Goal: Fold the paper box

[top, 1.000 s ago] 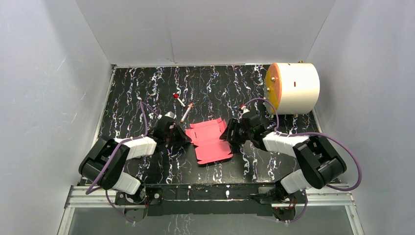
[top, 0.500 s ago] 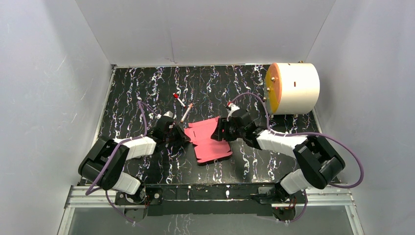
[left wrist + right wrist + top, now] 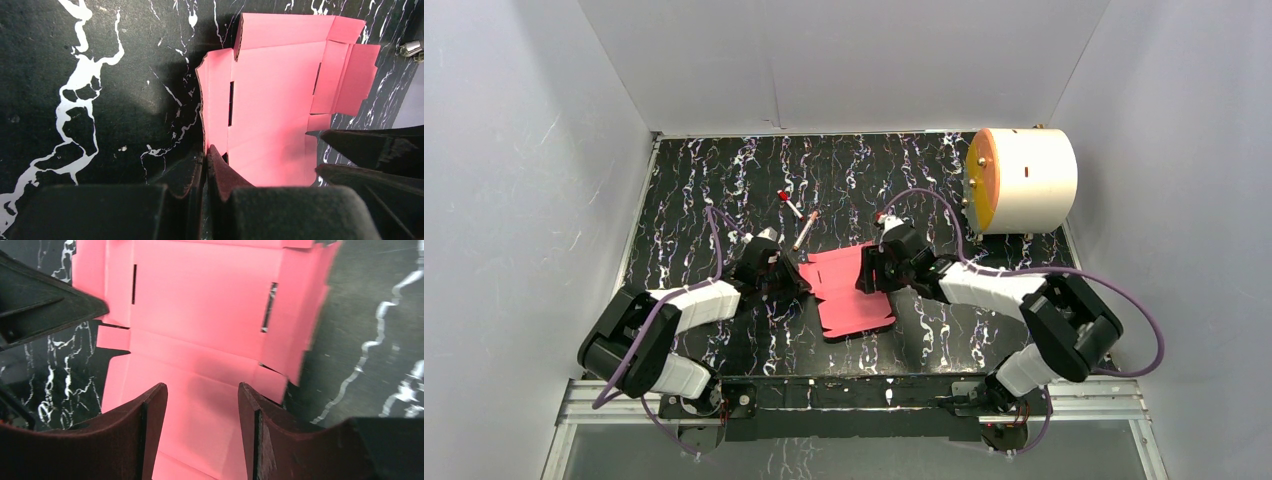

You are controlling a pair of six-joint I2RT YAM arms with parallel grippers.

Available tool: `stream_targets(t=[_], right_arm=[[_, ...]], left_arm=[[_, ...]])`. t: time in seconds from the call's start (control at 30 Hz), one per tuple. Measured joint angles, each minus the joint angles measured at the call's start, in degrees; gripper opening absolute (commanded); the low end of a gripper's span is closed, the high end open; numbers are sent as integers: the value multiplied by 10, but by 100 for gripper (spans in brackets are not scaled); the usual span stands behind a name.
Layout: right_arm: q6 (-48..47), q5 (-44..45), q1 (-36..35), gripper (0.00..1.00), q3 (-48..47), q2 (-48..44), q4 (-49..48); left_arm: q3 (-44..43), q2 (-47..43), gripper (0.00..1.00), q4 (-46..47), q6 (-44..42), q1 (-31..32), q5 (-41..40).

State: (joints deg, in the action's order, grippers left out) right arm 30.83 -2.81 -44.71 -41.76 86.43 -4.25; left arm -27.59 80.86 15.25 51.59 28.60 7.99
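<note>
Between the fingers of the left gripper (image 3: 205, 156), which are pressed together with almost no gap, sits the thin edge strip of the paper box (image 3: 277, 95). The rest of the pink sheet spreads ahead of that gripper on the black marbled table (image 3: 100, 75). Opposite it, the right gripper (image 3: 202, 390) hangs with its fingers apart, the sheet's middle panel beneath and ahead of them. The side flap beyond one finger looks lifted. The hold is on one narrow strip only, so a sideways push from the right gripper could slide the card out or swing the sheet around that pinch. Pressing away from a score line would likely buckle the panel, and the slits near either flap are probable tearing points.
</note>
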Motion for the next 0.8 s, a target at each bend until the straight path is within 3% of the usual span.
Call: stream_targets(t=[0.3,0.8], right_arm=[[-14,75,16,64,9,-71,48],[4,56,20,54,36,-6,-9]], left_arm=[[0,-4,2,-7,-8,0,-5],[-2,-4,2,-9,-10,0,-5]])
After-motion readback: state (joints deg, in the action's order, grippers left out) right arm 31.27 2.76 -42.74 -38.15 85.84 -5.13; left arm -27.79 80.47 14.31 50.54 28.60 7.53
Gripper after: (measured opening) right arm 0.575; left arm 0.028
